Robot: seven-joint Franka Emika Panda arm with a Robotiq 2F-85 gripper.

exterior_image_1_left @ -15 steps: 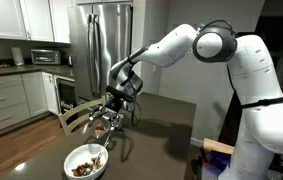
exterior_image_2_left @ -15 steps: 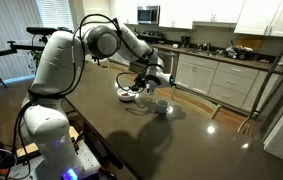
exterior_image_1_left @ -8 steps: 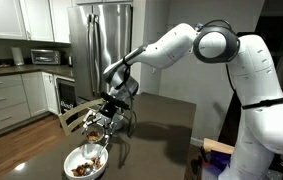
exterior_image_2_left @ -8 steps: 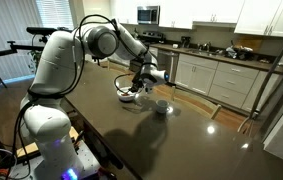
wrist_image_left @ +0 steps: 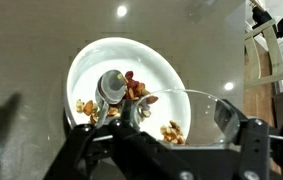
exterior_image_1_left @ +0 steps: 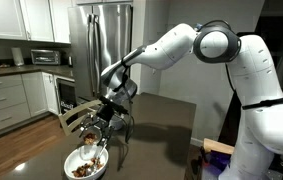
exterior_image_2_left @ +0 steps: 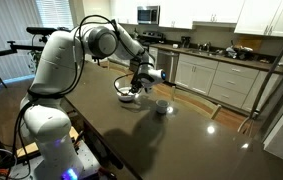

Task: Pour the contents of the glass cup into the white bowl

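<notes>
Part of the white bowl lies behind the glass cup — blurred.

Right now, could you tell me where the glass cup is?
In the wrist view, the glass cup is held in the gripper, directly over the white bowl.

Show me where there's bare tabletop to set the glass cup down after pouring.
Widest free patch: the dark table between the small white cup and the robot's base. It is crowded where the gripper tilts the glass cup over the white bowl.
</notes>
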